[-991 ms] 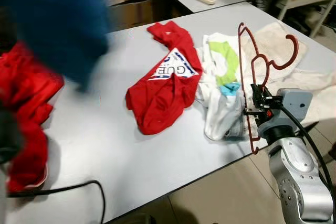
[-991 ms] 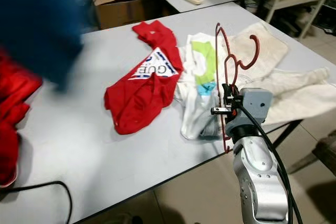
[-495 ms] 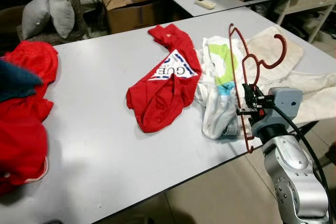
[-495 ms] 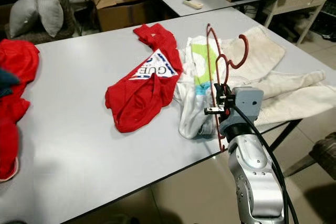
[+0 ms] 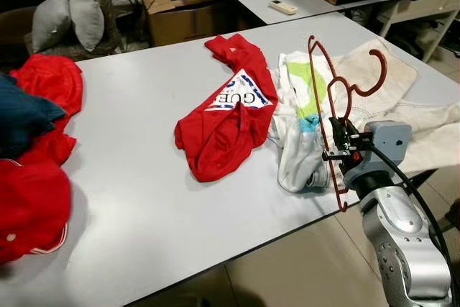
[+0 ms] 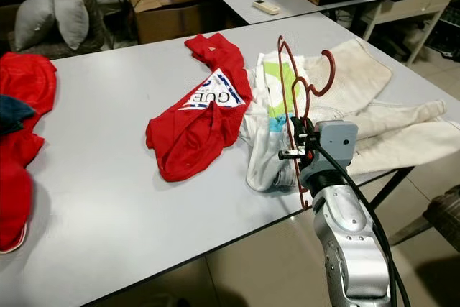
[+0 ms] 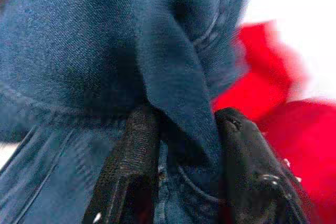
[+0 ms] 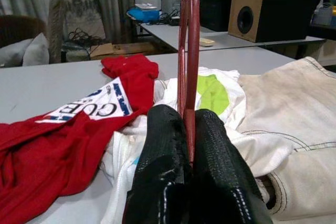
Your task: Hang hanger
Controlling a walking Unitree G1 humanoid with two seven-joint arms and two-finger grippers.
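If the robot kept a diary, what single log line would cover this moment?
right gripper: shut on dark red wire hanger, upright at table edge | left gripper: shut on blue denim garment | hanging: not yet done

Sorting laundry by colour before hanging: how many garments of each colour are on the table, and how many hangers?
Red garments: 2, the printed shirt and the heap at the table's left end
Blue denim garment: 1, pinched by the left gripper
White and green garment: 1
Cream garment: 1
Red hanger: 1, in the right gripper
Total: 6
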